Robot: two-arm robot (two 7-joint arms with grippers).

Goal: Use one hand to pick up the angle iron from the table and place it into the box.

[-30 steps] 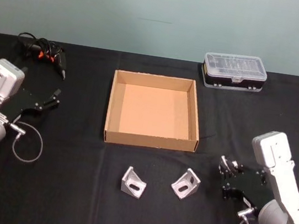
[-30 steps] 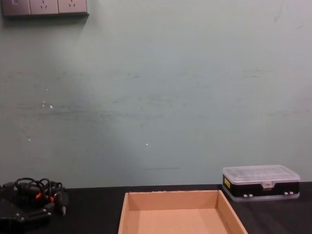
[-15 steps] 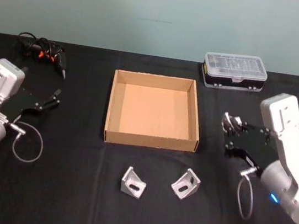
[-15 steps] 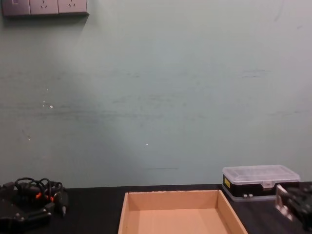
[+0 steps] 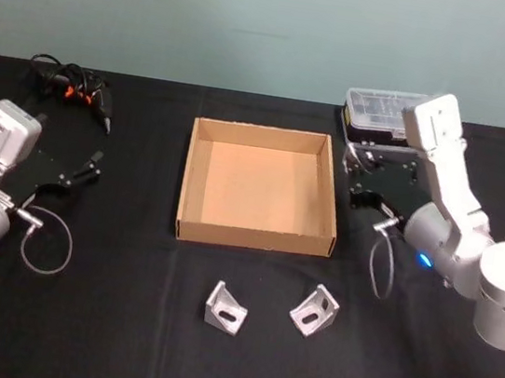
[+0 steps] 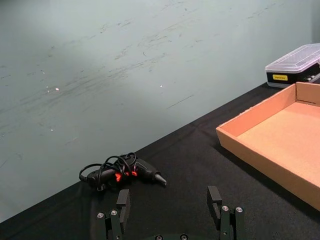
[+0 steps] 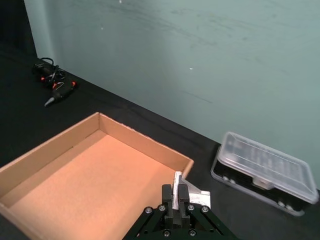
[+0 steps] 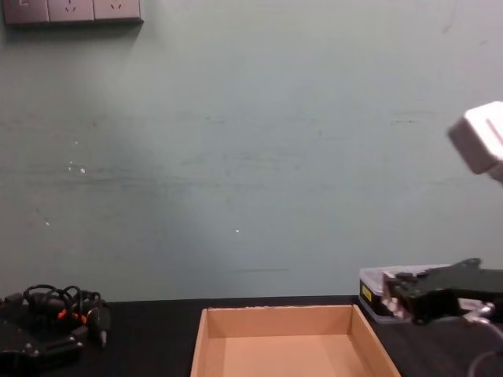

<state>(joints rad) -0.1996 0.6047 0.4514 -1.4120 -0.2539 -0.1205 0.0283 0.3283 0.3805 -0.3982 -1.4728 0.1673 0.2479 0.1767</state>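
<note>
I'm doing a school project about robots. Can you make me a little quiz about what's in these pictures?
1. True or false: the open left gripper, parked left of the box, holds nothing.
2. How many angle irons lie on the table in front of the box?
3. What is clamped in the right gripper? A) an angle iron B) a cable C) nothing
Key: 1 true; 2 two; 3 A.

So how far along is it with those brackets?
One angle iron is picked up: the right gripper has jaws shut on it beside the box. The box holds nothing; two more angle irons lie on the table. The left gripper is parked, open.
</note>
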